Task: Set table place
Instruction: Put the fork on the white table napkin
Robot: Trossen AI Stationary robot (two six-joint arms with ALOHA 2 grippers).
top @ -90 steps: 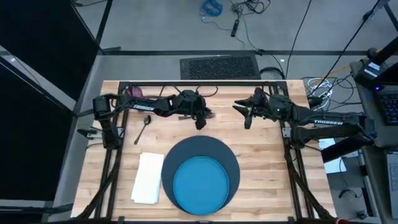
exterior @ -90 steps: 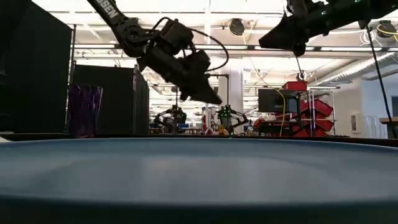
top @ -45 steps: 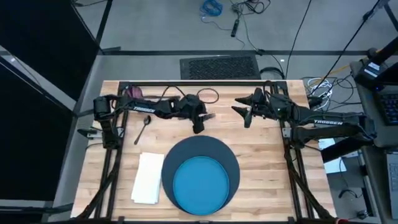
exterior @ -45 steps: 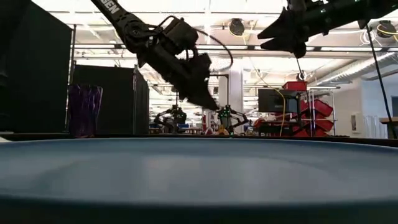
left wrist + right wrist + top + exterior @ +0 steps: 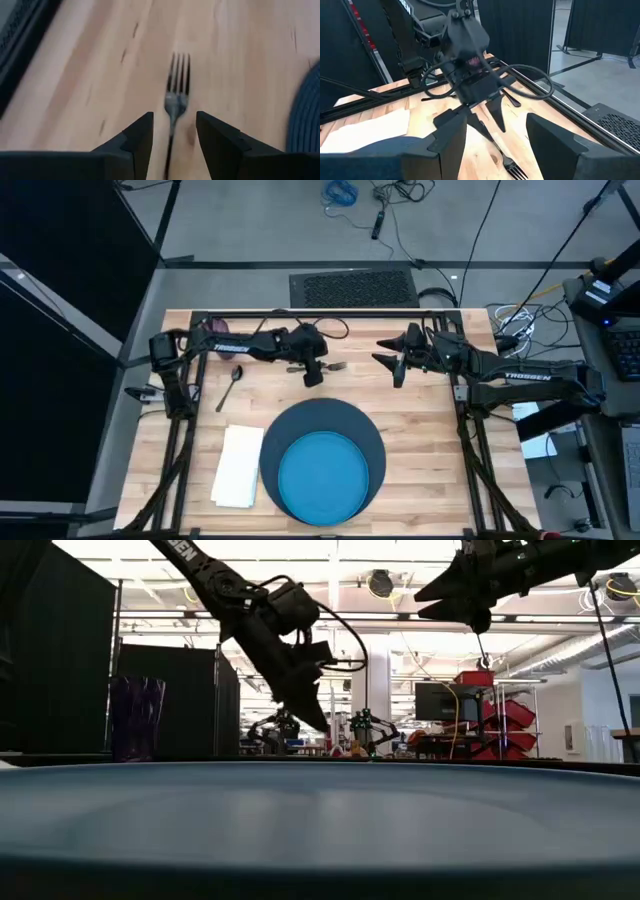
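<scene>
High view: the plate (image 5: 322, 472) lay on the mat (image 5: 330, 418) at lower centre of the desk (image 5: 420, 430), with the napkin (image 5: 238, 465) just left of the mat. The spoon (image 5: 231, 384) lay upper left, the cup (image 5: 217, 328) behind it at the far edge. The fork (image 5: 334, 365) lay above the mat, beside the left tool (image 5: 312, 378).

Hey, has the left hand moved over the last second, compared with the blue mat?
Yes. In the high view the left hand has pulled back from the dark blue mat toward the table's far edge, and now sits open over the fork.
</scene>
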